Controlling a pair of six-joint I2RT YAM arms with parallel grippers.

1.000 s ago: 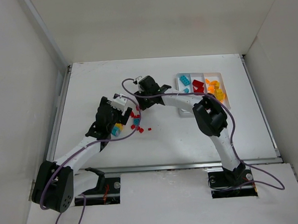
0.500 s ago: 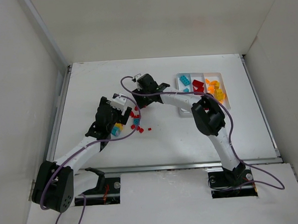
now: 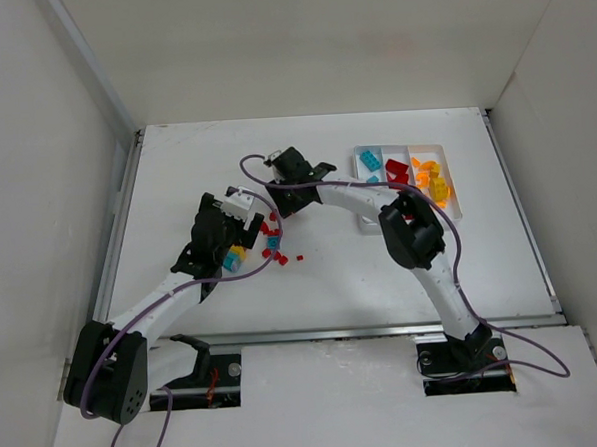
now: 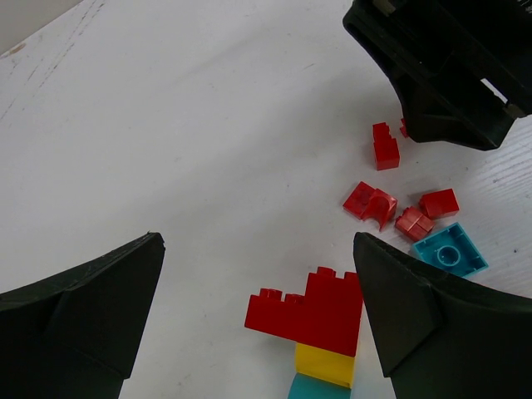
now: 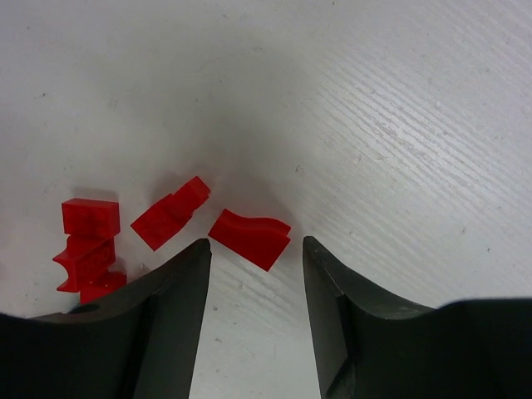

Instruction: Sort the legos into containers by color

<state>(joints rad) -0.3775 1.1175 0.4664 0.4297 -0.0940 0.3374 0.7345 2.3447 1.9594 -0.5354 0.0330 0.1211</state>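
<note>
A white table (image 3: 382,279) with a faint grain, shut in by plain white walls (image 3: 269,45) at the back and both sides. The tray (image 3: 405,145) sits toward the far right corner. Its compartment farthest from the wall holds teal legos (image 3: 371,161), the middle one red (image 3: 396,170), and the one nearest the wall orange (image 3: 434,179).

Since a second ago the right gripper (image 3: 277,200) has slid a little farther from the tray toward the loose pile (image 3: 271,240), and its elbow has swung the same way. The left gripper (image 3: 246,214), the pile and the tray's contents lie as they did.

From above, the pile well to the left of the tray is only specks of red, yellow and teal. The right wrist view shows the right gripper (image 5: 253,245) with its fingers parted and nothing between them. A red curved piece (image 5: 249,237) lies flat at the mouth of the gap, apparently touching neither finger, though the pad edges are dim. More red bits (image 5: 90,241) lie on the side away from the tray.

The left wrist view shows the left gripper (image 4: 258,241) spread wide and empty. Near it a red stepped block (image 4: 312,312) stands on a yellow brick (image 4: 326,364), beside a teal plate (image 4: 449,253)
</note>
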